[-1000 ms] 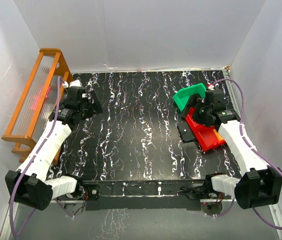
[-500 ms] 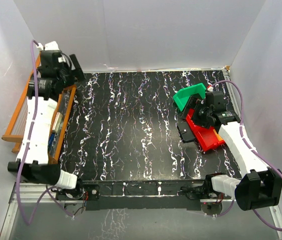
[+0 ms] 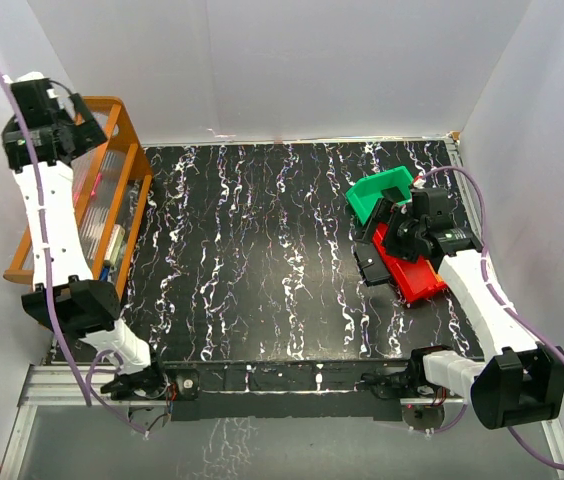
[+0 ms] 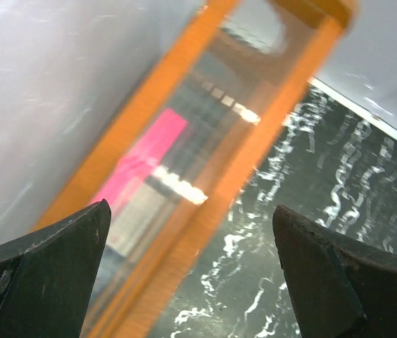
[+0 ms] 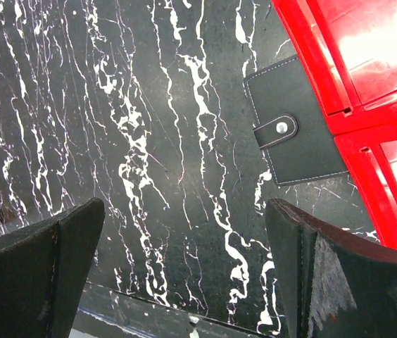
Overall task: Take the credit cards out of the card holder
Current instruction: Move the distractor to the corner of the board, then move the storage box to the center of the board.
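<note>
Your right gripper hangs wide open and empty over the table, just beside the red bin, likely lined up for the card holder lying snapped shut there. Your left gripper, equally open and empty, faces the orange rack, well apart.

Matt stitched-leather card holder, glossy red plastic bin, marbled table.

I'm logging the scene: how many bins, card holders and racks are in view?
Bins: 2 (red bin, green bin)
Card holder: 1
Rack: 1
Total: 4
</note>
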Motion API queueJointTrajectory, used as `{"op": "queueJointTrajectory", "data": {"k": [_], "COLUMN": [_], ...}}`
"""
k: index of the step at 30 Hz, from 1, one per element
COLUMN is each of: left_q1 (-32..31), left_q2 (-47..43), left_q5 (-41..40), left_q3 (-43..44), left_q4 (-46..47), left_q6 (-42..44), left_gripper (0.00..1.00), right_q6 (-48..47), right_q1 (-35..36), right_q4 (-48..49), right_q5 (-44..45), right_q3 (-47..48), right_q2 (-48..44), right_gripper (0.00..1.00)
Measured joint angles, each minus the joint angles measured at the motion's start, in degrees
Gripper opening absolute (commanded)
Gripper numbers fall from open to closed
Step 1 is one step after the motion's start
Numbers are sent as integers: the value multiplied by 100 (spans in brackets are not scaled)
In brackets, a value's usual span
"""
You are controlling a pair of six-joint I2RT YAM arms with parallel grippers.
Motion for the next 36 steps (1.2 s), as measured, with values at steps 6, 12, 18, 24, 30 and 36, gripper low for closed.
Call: {"op": "queueJointTrajectory", "data": {"k": [6, 12, 18, 24, 30, 36], "left_q1": [1056, 1386, 1478, 1563, 1558, 1556], "left_q2": [-120, -133, -160, -157, -125, -57], "left_q5": [210, 682, 1276, 1766, 2302, 2603], "left_q3": [-514, -940, -1049, -1086, -1132, -1189], "left_q4": [-9, -2, 125, 275, 437, 577], "left_q6": [68, 37, 101, 20, -245, -483], "left_gripper": [99, 99, 99, 99, 99, 99], "right_q6": [-2, -11, -11, 2, 11, 68], "right_q1": [0, 0, 0, 0, 0, 0], "right_q4": [-2, -2, 2, 4, 52, 44], "right_q5": [-129, -201, -267, -289, -315, -350], "right_q3": [-55, -55, -63, -72, -138, -181], "right_q2": [31, 162, 225, 225, 227, 306], "right_gripper": [98, 98, 98, 98, 98, 98]}}
